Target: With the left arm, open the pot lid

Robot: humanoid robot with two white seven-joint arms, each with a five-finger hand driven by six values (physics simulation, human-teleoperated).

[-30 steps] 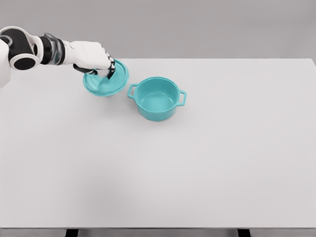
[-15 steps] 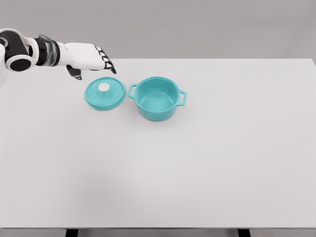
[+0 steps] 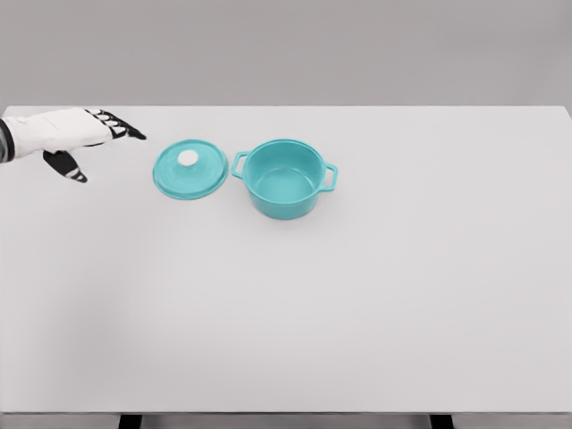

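1. Left robot hand at the frame's left edge, fingers extended and spread, holding nothing.
2. Teal lid, white knob up, flat on the white worktop, clear of the hand.
3. Teal pot just right of the lid, uncovered.

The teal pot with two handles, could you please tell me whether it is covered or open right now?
Open. The teal pot shows its bare interior, and its round teal lid with a white knob lies flat on the white table beside it.
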